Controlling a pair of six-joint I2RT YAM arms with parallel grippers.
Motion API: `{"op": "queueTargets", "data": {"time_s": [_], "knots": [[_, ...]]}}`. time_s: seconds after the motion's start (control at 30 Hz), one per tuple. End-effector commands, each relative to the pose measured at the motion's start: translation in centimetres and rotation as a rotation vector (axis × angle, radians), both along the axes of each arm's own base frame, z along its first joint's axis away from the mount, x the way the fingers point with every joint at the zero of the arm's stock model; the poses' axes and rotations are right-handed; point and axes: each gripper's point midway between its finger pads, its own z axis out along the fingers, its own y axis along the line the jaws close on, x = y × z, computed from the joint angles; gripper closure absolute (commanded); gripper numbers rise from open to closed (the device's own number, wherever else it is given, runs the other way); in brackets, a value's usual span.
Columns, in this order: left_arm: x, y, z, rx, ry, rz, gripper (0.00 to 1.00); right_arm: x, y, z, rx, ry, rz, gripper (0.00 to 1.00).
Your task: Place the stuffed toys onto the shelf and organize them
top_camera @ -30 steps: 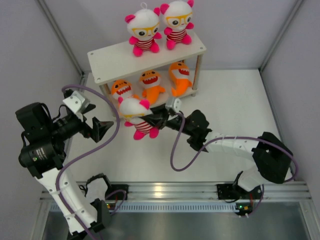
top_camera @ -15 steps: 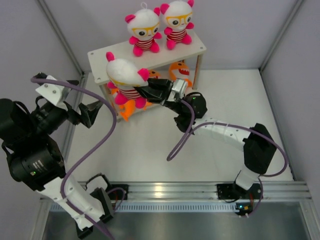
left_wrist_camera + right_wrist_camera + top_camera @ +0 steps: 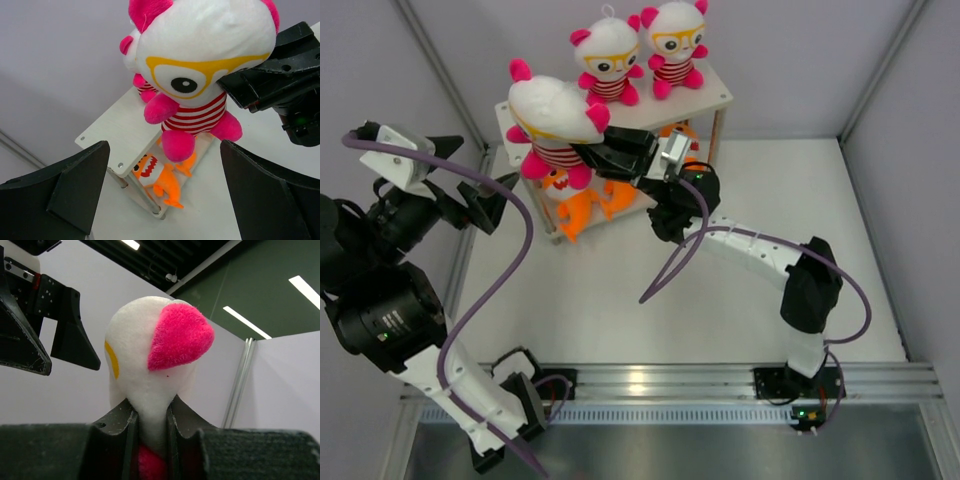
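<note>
A: The right tool (image 3: 592, 158) is clamped on the third doll (image 3: 552, 115) from behind, around its neck. Its 2 fingers (image 3: 117, 435) pinch the white plush just under the head. The left tool (image 3: 470, 185) hangs spread wide and empty at the left edge of the overhead frame.

B: Where is the doll exactly?

A: It is in the air in the upper left of the overhead frame, over the left end of the shelf (image 3: 705, 92). It is clear of the desk (image 3: 740, 250) and not resting on the top board. 2 dolls (image 3: 605, 60) already sit at the middle and right of that board. Orange sharks (image 3: 582, 210) fill the tier below, partly hidden.

B: How is it lying?

A: Its long axis, head to feet, runs nearly upright with the head on top and slightly tilted. The face looks toward the left arm's camera, so toward the left of the frame. The seated pair face the lower edge.

B: So how should it be placed well?

A: I'd turn the face to match the pair, then lower it feet first onto the bare left end. It should land beside the nearest doll without nudging it. The heavy head may topple it, so let go only once it is settled.
</note>
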Motion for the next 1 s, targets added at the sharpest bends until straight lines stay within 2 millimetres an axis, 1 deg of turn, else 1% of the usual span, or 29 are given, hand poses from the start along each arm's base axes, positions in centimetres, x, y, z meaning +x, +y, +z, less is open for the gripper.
{"op": "queueTargets", "data": {"time_s": [0.0, 0.03, 0.1, 0.13, 0.17, 0.2, 0.23, 0.27, 0.33, 0.37, 0.4, 0.43, 0.47, 0.5, 0.53, 0.6, 0.63, 0.7, 0.73, 0.77, 0.8, 0.83, 0.87, 0.93, 0.97], "knots": [[0.5, 0.2, 1.1, 0.021, -0.04, -0.011, 0.02, -2.2, 0.0, 2.0, 0.026, -0.039, 0.095, 1.0], [0.5, 0.2, 1.0, 0.021, -0.038, -0.014, 0.02, -2.3, 0.0, 2.5, 0.03, -0.042, 0.1, 1.0], [0.6, 0.1, 0.9, 0.02, -0.03, -0.032, 0.02, -2.1, 1.0, 2.1, 0.015, -0.03, 0.103, 1.0], [0.8, 0.3, 1.0, 0.013, -0.026, -0.03, 0.02, -2.1, 1.4, 2.2, 0.009, -0.02, 0.105, 1.0], [1.1, 0.7, 1.2, -0.024, -0.013, -0.012, 0.02, -1.6, 1.9, 1.9, 0.002, -0.001, 0.101, 1.0], [2.4, 2.5, 1.8, -0.081, -0.022, 0.098, 0.02, -1.3, 2.1, 1.9, 0.001, 0.01, 0.09, 1.0], [3.2, 4.0, 2.4, -0.139, -0.03, 0.18, 0.02, -1.0, 2.2, 1.8, 0.002, 0.027, 0.079, 1.0], [4.3, 5.7, 2.8, -0.225, -0.021, 0.257, 0.02, 0.0, 1.8, 2.0, 0.029, 0.069, 0.047, 1.0], [5.9, 9.9, 3.1, -0.369, -0.027, 0.453, 0.02, 0.8, 1.1, 2.2, 0.038, 0.098, -0.02, 1.0], [6.8, 10.8, 2.8, -0.409, -0.008, 0.478, 0.02, 1.4, 0.7, 2.2, 0.04, 0.121, -0.056, 1.0], [7.4, 11.1, 2.5, -0.438, 0.016, 0.471, 0.04, 1.6, 0.3, 2.4, 0.039, 0.117, -0.096, 1.0], [7.6, 10.3, 2.5, -0.466, 0.047, 0.418, 0.05, 1.3, -0.9, 2.9, 0.044, 0.119, -0.12, 1.0], [8.8, 10.7, 1.9, -0.49, 0.085, 0.403, 0.07, 1.8, -1.3, 2.8, 0.038, 0.148, -0.15, 1.0], [9.2, 10.8, 1.6, -0.504, 0.104, 0.392, 0.1, 1.9, -1.7, 2.8, 0.032, 0.146, -0.184, 1.0], [9.6, 11.0, 1.1, -0.514, 0.125, 0.385, 0.1, 1.7, -2.9, 3.2, 0.035, 0.153, -0.208, 1.0], [10.7, 11.7, 0.3, -0.523, 0.151, 0.395, 0.09, 2.0, -3.2, 2.7, 0.003, 0.164, -0.248, 1.0], [11.3, 12.2, -0.3, -0.514, 0.163, 0.401, 0.08, 1.6, -3.9, 3.3, 0.007, 0.161, -0.253, 1.0], [12.3, 13.1, -1.3, -0.492, 0.168, 0.449, 0.07, 1.9, -4.1, 3.0, -0.01, 0.176, -0.279, 1.0], [12.7, 13.7, -1.8, -0.442, 0.158, 0.485, 0.07, 1.7, -4.6, 3.4, -0.002, 0.171, -0.286, 1.0], [13.4, 15.3, -2.6, -0.433, 0.154, 0.585, 0.06, 1.6, -4.8, 3.5, -0.001, 0.161, -0.296, 1.0], [14.3, 14.0, -3.3, -0.404, 0.17, 0.565, 0.06, 1.6, -4.9, 3.4, -0.002, 0.159, -0.3, 1.0], [15.1, 14.3, -4.1, -0.354, 0.177, 0.597, 0.06, 1.5, -5.2, 3.6, 0.004, 0.161, -0.304, 1.0], [15.9, 14.5, -5.5, -0.335, 0.204, 0.624, 0.06, 1.5, -5.2, 3.5, 0.003, 0.163, -0.303, 1.0], [16.9, 14.6, -7.0, -0.274, 0.219, 0.679, 0.06, 1.4, -5.0, 3.4, -0.006, 0.166, -0.295, 1.0], [17.0, 14.9, -7.3, -0.264, 0.222, 0.702, 0.06, 1.4, -4.9, 3.2, -0.012, 0.167, -0.292, 1.0]]}}
